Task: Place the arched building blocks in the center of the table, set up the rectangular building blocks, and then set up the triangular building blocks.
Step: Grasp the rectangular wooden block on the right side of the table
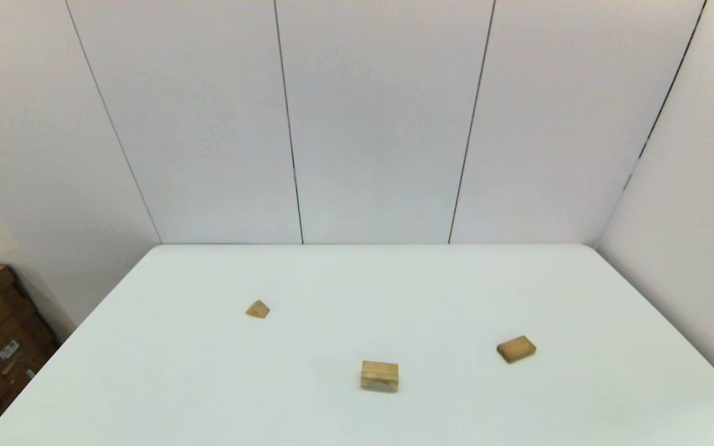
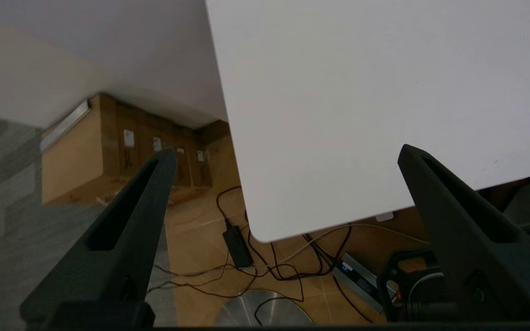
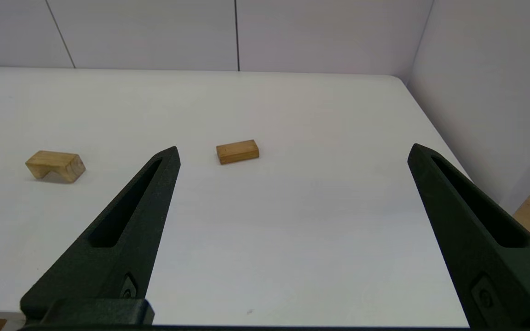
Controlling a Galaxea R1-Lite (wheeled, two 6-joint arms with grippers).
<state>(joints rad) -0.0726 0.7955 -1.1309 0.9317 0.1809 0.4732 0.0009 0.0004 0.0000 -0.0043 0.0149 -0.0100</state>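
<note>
I have both grippers, left gripper (image 2: 285, 154) and right gripper (image 3: 292, 151), spread wide and empty off the white table (image 1: 208, 384), since the light-wood arched block (image 1: 380, 376), tan rectangular slab (image 1: 516, 349) and small triangular prism (image 1: 258, 309) lie scattered, ungrasped.

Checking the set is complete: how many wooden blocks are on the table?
3: triangular block far left, arched block near centre, rectangular block on the right. None appear hidden.
</note>
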